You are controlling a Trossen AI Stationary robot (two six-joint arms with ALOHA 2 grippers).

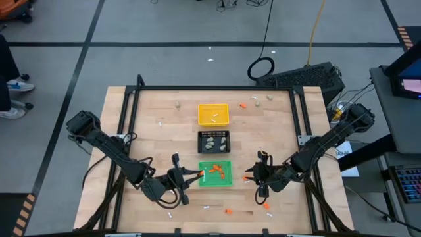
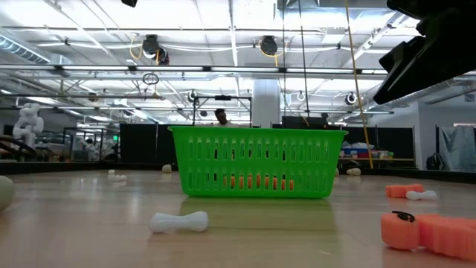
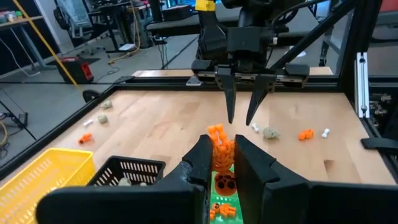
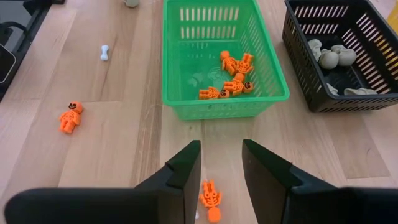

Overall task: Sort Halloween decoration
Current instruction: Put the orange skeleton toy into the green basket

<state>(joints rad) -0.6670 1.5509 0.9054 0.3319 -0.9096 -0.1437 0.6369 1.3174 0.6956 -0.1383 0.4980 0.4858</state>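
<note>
- Left gripper [image 1: 199, 174] sits at the green tray's [image 1: 205, 182] left edge, fingers pinching an orange skeleton [image 3: 219, 144] that stands up between the pads.
- In the left wrist view that skeleton hangs right over the green tray, with more orange figures [image 3: 225, 184] lying in the tray below it.
- Right gripper [image 1: 250, 176] is just off the green tray's right side, fingers spread, nothing between them.
- The right wrist view shows an orange skeleton [image 4: 210, 201] flat on the table, down between those parted fingers but not gripped.
- Green tray holds a cluster of orange figures [image 4: 231, 78] towards its right half.
- Black tray [image 1: 214, 149], the middle one of the row, carries beige-grey lumps [image 4: 329, 57].
- Yellow tray [image 1: 213, 107], at the far end, has a white stick [image 1: 214, 119] in it.
- Loose pieces are scattered on the table [image 1: 151, 138]: an orange one [image 1: 228, 211] near the front edge, another orange one [image 4: 70, 116] left of the green tray in the right wrist view, a white bone [image 2: 178, 221] close in the low view, and a lump [image 1: 177, 105] left of the yellow tray.
</note>
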